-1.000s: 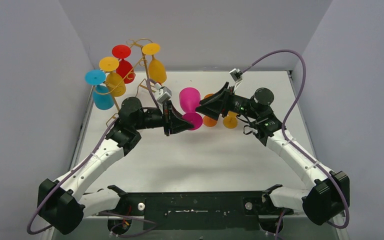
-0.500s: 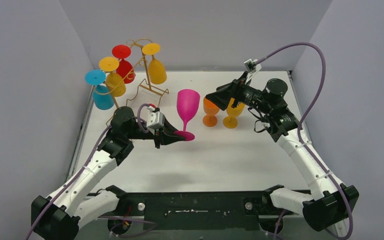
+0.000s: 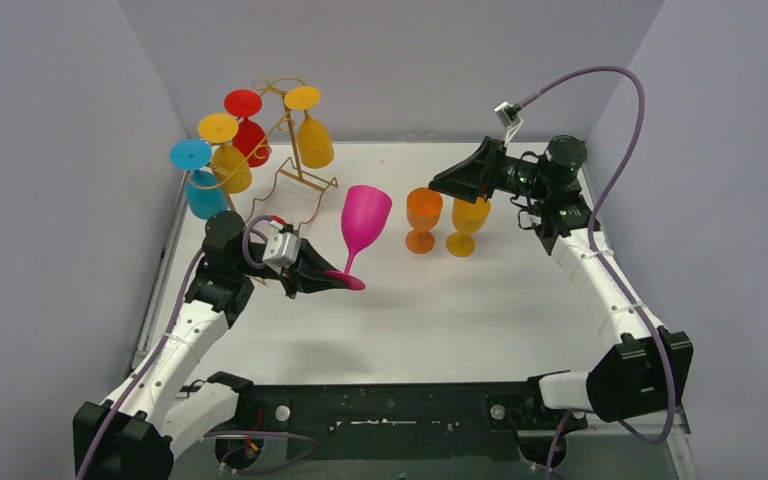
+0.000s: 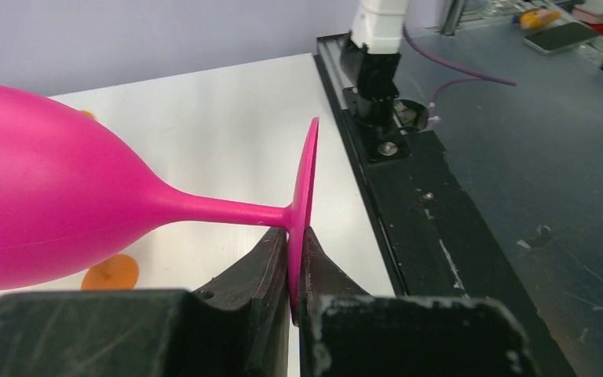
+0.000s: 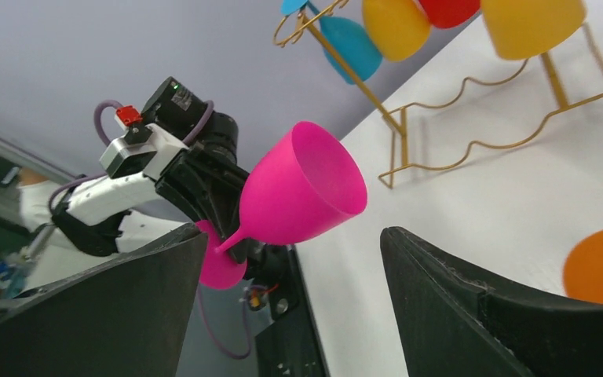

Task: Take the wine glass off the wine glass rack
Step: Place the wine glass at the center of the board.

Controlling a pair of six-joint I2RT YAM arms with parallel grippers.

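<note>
The gold wire wine glass rack (image 3: 290, 175) stands at the back left; it also shows in the right wrist view (image 5: 471, 141). Yellow (image 3: 313, 140), red (image 3: 250, 135) and blue (image 3: 205, 192) glasses hang from it upside down. My left gripper (image 3: 335, 280) is shut on the foot of a pink wine glass (image 3: 363, 225), held tilted above the table, bowl up and away; the foot (image 4: 302, 188) sits pinched between my fingers (image 4: 263, 271). My right gripper (image 3: 445, 185) is open and empty, raised at the back right; the pink glass (image 5: 302, 196) shows between its fingers, far off.
Two orange glasses stand upright at mid-table: one darker (image 3: 422, 220), one more yellow (image 3: 466, 225), just below my right gripper. The table's near edge carries the black base rail (image 3: 410, 415). Grey walls close in left, right and back.
My left arm has drawn back toward the near left with the pink glass, away from the rack. My right gripper has lifted and pulled back toward the far right, away from the pink glass.
</note>
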